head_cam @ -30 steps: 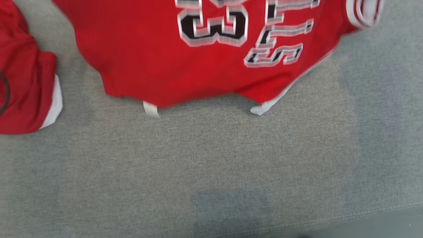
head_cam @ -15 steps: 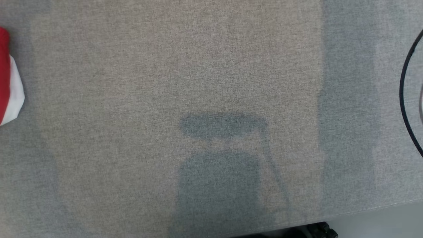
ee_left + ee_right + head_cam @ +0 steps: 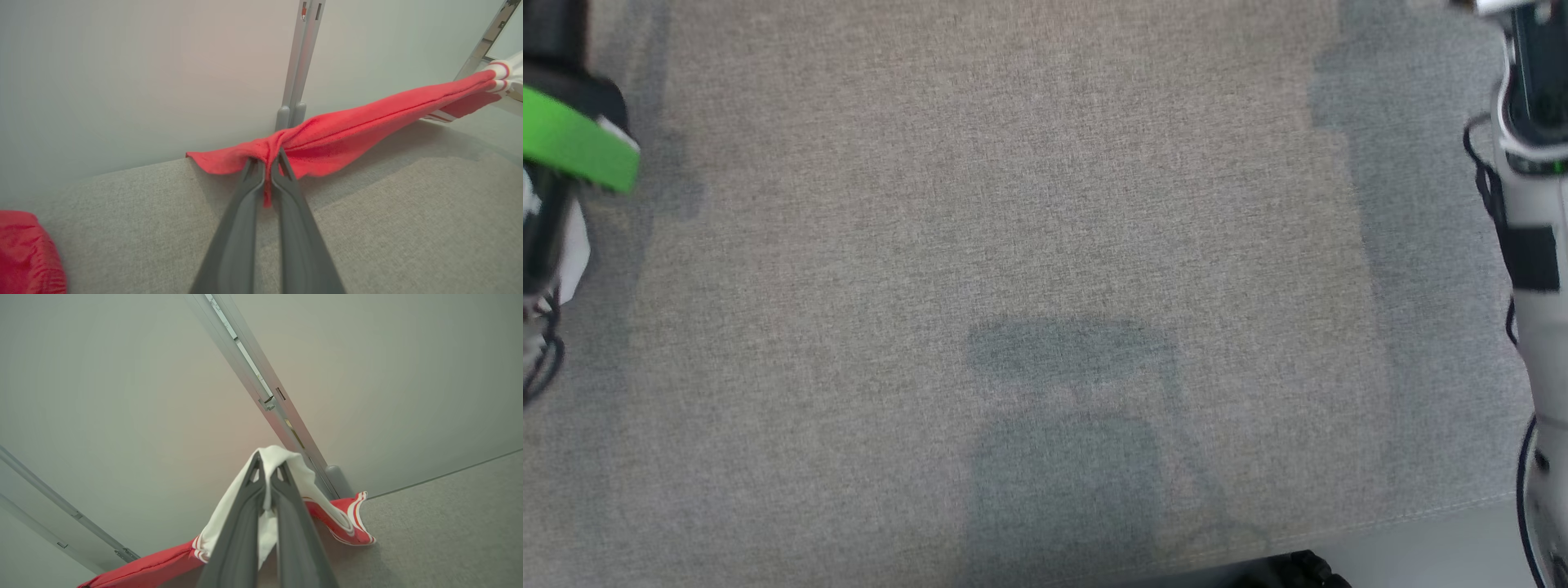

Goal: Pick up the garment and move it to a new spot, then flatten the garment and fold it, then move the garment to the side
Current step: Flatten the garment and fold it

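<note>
garment over cushion, wall behind

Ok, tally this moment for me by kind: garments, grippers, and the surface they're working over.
Garments: 2, the red jersey stretched between the grippers, and a second red garment lying apart from it.
Grippers: 2, the left gripper and the right gripper, each shut on the jersey.
Surfaces: 1, the grey fabric cushion.
Total: 5.
</note>
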Controlling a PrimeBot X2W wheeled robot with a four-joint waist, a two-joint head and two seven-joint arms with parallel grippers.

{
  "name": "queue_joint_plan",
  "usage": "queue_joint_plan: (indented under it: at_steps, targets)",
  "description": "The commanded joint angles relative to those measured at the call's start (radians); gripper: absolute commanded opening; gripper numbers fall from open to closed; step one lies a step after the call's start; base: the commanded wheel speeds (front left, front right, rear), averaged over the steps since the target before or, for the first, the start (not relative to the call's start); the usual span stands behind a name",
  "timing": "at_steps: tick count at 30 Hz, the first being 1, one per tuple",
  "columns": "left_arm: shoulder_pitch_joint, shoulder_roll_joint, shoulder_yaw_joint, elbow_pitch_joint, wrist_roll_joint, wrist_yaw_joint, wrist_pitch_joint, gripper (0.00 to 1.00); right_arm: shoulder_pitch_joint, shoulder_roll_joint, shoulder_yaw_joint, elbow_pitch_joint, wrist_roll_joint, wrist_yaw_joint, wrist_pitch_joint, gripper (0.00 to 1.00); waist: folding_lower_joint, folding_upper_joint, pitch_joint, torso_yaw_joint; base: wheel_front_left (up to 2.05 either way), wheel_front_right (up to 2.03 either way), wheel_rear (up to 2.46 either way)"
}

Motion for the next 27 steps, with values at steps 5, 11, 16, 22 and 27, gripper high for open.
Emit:
queue_joint_plan:
  at_steps: [5, 11, 16, 22, 27]
  targets:
    - [0.228, 0.041, -0.065, -0.097, -0.031, 0.002, -0.051, 0.0, 0.326, -0.091, -0.048, -0.169, 0.092, 0.0, 0.043, 0.0, -0.0001, 0.0, -0.148, 0.013, 0.0, 0.0, 0.0]
    - [0.628, 0.055, -0.124, -0.264, -0.04, 0.079, -0.068, 0.0, 0.813, -0.17, -0.092, -0.385, 0.127, 0.0, 0.147, 0.0, -0.0001, 0.0, -0.313, 0.017, 0.0, 0.0, 0.0]
    - [0.951, 0.059, -0.128, -0.472, -0.083, 0.236, -0.071, 0.0, 1.16, -0.161, -0.151, -0.546, 0.159, 0.0, 0.199, 0.0, -0.0001, 0.0, -0.357, 0.003, 0.0, 0.0, 0.0]
    - [1.095, 0.076, -0.086, -0.661, -0.119, 0.324, -0.068, 0.0, 1.296, -0.145, -0.253, -0.671, 0.192, 0.0, 0.218, 0.0, -0.0001, 0.0, -0.322, -0.001, 0.0, 0.0, 0.0]
    - [1.048, 0.121, -0.055, -0.717, -0.149, 0.337, -0.006, 0.0, 1.184, -0.144, -0.26, -0.652, 0.182, 0.0, 0.253, 0.0, -0.0001, 0.0, -0.276, 0.001, 0.0, 0.0, 0.0]
